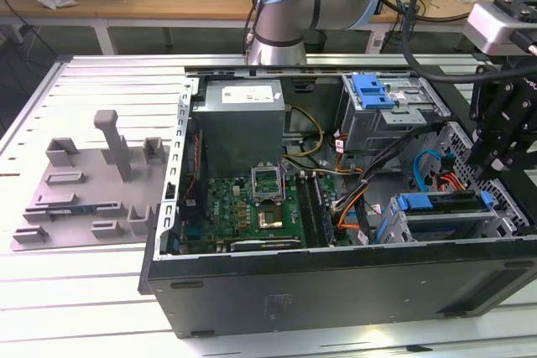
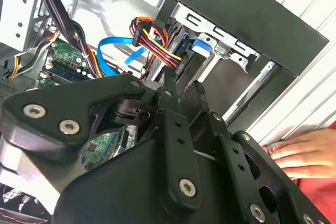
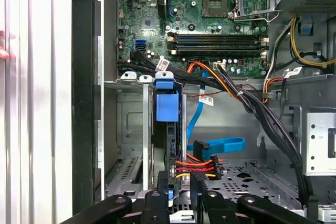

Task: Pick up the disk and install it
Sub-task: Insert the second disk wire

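The disk (image 3: 172, 145) stands on edge in a slot of the lower drive bay, its blue carrier tab (image 3: 167, 107) at the end nearest the motherboard. In the exterior view the disk (image 1: 445, 205) lies along the case's front corner on the exterior view's right. My gripper (image 3: 179, 195) straddles the disk's other end, with the carrier's blue edge between the fingertips; it is part open over the disk. From outside, the gripper (image 1: 485, 175) hangs just over that end. In the second wrist view the gripper (image 2: 185, 95) hovers above the bay beside the cables.
Red, orange and blue cables (image 3: 202, 161) hang right beside the disk. A blue latch (image 1: 373, 90) sits atop the upper metal cage. The motherboard (image 1: 252, 207) fills the case's middle. A person's hand (image 2: 304, 153) rests on the table by the case wall. A grey fixture (image 1: 92, 182) lies outside.
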Robot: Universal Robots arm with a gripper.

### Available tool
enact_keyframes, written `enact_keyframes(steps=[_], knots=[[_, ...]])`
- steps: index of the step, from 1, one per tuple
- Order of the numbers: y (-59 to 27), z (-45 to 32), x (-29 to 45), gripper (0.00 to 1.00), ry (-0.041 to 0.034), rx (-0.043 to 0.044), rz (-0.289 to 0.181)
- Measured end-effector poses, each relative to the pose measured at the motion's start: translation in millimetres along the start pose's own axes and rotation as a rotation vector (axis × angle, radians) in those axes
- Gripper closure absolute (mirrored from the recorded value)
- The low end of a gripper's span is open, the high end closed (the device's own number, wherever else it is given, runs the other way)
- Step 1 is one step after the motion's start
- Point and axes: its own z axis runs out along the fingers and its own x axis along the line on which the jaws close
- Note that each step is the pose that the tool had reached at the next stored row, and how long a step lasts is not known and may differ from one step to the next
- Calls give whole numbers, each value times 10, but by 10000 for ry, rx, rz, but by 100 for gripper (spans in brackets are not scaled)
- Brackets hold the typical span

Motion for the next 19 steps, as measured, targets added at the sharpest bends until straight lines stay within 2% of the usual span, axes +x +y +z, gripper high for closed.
enact_keyframes(steps=[3,4,5,7,8,12,14,15,16,17,19], knots=[[0,0,-1,69,1,0,0],[-3,0,-28,69,12,0,-1],[-3,-1,-75,69,215,0,-1],[-3,-2,-132,69,693,-1,-27],[-4,-2,-166,69,782,2,-59],[-4,-4,-327,69,812,13,-288],[-4,-5,-375,69,823,22,-471],[-4,-5,-401,69,867,32,-681],[-3,-5,-413,69,927,40,-860],[3,-5,-417,69,956,46,-982],[14,-5,-417,69,956,47,-1011]])
